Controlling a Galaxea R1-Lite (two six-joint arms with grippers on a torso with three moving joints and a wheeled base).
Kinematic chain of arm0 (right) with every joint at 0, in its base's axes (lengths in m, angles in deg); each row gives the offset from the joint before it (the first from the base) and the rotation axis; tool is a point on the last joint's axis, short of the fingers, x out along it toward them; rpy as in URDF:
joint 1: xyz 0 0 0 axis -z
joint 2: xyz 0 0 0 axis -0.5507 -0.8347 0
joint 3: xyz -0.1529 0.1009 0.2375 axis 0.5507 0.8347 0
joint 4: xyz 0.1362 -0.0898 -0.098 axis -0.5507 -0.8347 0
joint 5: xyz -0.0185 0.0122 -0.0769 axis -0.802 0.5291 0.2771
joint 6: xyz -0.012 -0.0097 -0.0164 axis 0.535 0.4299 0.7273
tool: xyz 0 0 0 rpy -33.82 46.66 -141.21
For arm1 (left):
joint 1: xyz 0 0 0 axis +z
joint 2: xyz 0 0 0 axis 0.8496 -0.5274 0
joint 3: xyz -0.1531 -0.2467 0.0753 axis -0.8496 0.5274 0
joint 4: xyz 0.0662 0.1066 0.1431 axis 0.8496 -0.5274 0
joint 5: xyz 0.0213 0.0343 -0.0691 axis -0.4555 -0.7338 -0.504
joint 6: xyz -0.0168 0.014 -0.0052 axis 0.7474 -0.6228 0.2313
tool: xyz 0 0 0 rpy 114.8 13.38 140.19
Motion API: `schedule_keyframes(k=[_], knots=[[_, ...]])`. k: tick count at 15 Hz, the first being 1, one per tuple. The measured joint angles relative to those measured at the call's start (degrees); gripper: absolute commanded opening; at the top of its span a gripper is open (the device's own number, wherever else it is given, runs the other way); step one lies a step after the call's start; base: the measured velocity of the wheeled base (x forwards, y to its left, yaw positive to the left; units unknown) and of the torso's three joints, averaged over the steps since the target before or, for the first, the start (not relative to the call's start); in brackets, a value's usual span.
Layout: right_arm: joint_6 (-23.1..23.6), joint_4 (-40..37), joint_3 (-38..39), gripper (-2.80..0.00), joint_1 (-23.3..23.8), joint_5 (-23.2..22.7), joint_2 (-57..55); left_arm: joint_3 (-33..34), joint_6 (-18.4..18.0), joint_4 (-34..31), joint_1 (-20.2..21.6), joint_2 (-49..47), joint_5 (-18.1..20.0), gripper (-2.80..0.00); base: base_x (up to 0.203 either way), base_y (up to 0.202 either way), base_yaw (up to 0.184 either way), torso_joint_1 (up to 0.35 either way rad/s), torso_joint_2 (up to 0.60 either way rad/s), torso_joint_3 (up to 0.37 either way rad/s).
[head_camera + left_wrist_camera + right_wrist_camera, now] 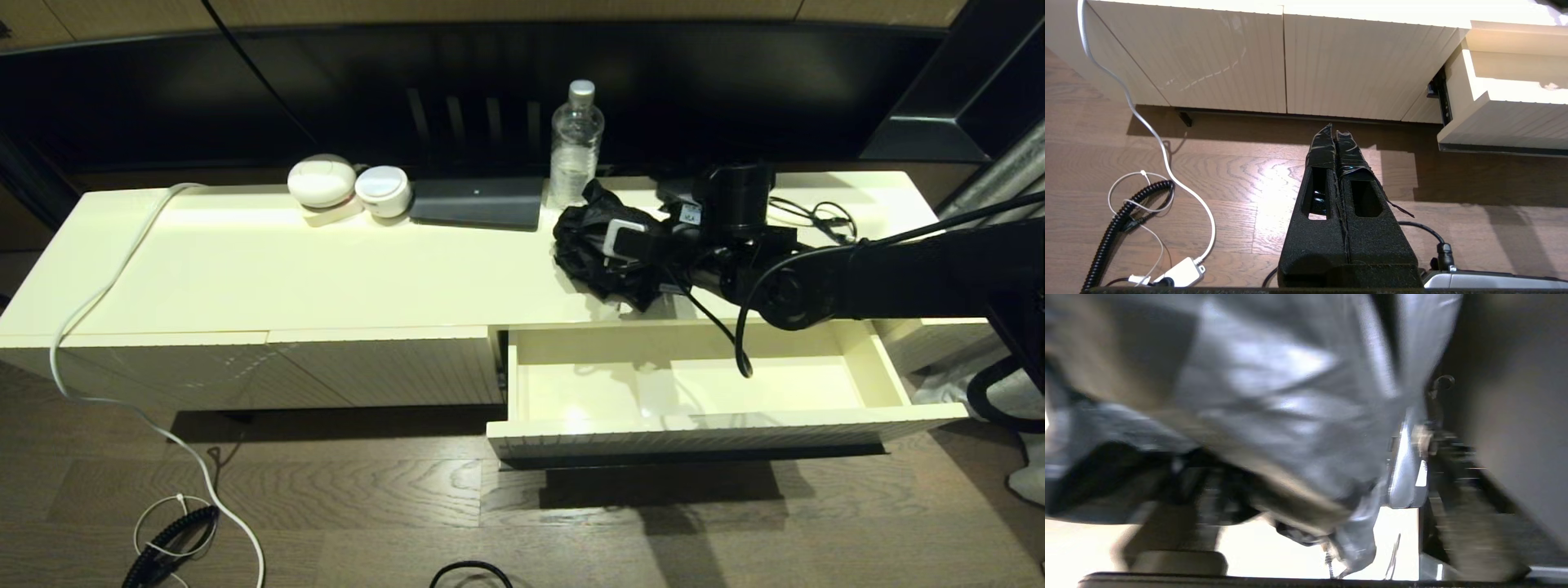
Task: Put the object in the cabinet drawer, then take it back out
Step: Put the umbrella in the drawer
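The right end effector (pixel 633 245) is up on the cabinet's cream counter (pixel 326 269), buried in the crumpled fabric of the black compact umbrella (pixel 592 253), which lies near the counter's front edge directly above the open cabinet drawer (pixel 694 425). From the head view it appears pressed into the bundle, and the right wrist view is filled with glossy folds of fabric pressed close, so the judgement is that it is closing on the umbrella but not yet grasping it. The drawer is pulled fully out and its interior shows nothing but bare cream floor, so the umbrella is either about to go in or has just been set back up; the pictures alone do not settle which. If it is the placing step, the next move calls for lifting the bundle clear of the counter edge, carrying it forward over the drawer and lowering it without snagging loose fabric on the rim. The left end effector (pixel 1336 134) hangs low over the floor in front of the ribbed doors, its 2 fingers pressed together on nothing. Further back on the counter stand a clear water bottle (pixel 576 143), a flat dark box (pixel 478 202) and 2 white round cases (pixel 347 186). A white cable (pixel 106 294) trails off the counter onto the wooden floor (pixel 367 506), beside a coiled black cord (pixel 167 539).
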Motion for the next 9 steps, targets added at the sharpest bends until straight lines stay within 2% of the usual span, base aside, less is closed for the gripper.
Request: schedule_keyframes(k=[9], knots=[[-0.39, -4.2, 0.39, -2.8, -0.13, 2.06, 2.14, 0.0, 0.0, 0.0, -0.01, 0.0, 0.03, -2.8, 0.0, 0.0, 0.0, 0.0, 0.0, 0.0]])
